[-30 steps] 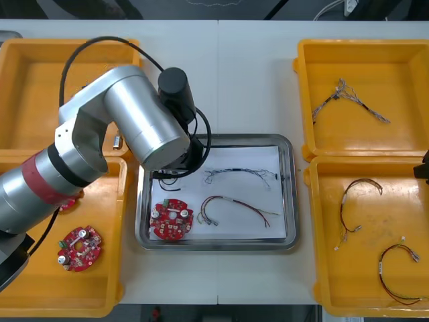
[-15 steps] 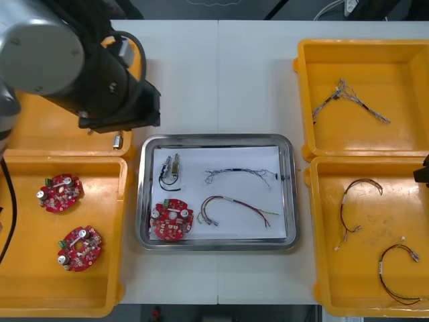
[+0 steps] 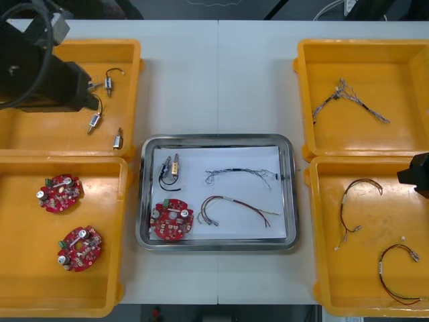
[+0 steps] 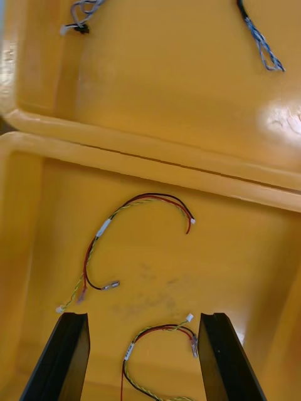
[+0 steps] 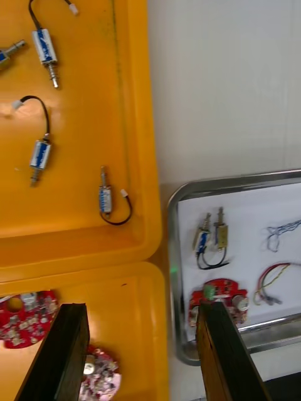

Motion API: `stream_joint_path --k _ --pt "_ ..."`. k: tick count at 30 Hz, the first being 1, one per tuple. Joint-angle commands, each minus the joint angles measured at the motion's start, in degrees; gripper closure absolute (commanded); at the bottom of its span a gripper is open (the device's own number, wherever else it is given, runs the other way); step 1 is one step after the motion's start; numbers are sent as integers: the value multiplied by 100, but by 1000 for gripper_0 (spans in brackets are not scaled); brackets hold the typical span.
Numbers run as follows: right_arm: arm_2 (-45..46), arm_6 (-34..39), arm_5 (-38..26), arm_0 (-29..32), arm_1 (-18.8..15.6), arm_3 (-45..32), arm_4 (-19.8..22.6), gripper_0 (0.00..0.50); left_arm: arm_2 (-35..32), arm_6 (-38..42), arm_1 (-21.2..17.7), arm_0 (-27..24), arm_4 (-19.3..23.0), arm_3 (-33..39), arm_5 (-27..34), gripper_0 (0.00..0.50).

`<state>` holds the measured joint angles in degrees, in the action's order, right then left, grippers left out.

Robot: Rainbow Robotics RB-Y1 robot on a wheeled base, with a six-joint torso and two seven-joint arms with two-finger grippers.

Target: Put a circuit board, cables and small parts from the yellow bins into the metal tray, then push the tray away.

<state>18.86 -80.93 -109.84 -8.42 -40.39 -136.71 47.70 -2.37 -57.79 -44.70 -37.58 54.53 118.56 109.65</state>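
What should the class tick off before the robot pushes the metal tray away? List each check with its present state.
1. Circuit board in the metal tray: ok.
2. Twisted blue and white cable and red and yellow cable in the tray: ok.
3. Small metal parts in the tray: ok.
4. Everything lies inside the tray's rim: ok.
5. Left gripper open, over the left yellow bins, apart from the tray: ok.
6. A gripper set at the tray's near rim to push: not ok; the right gripper is open over the near right bin.

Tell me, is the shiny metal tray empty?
Not empty. The metal tray holds a round red circuit board, small metal parts, a twisted blue and white cable and a red and yellow cable.
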Motion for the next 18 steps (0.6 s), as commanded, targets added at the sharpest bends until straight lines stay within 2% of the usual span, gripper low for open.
stream_joint_path --k 1,6,12,18 --pt "-568 165 -16 -151 -382 -401 248 0 -518 -312 -505 550 101 308 35 0" --pt "-1157 200 -16 -441 -426 -620 564 0 -1134 -725 -715 1236 154 519 35 0" --pt "-1957 218 -16 -854 -435 -708 591 0 -1661 -865 -918 2080 163 835 35 0" --pt "-2765 244 -16 -1267 -426 -708 459 0 -2030 -944 -944 2704 172 1081 35 0"
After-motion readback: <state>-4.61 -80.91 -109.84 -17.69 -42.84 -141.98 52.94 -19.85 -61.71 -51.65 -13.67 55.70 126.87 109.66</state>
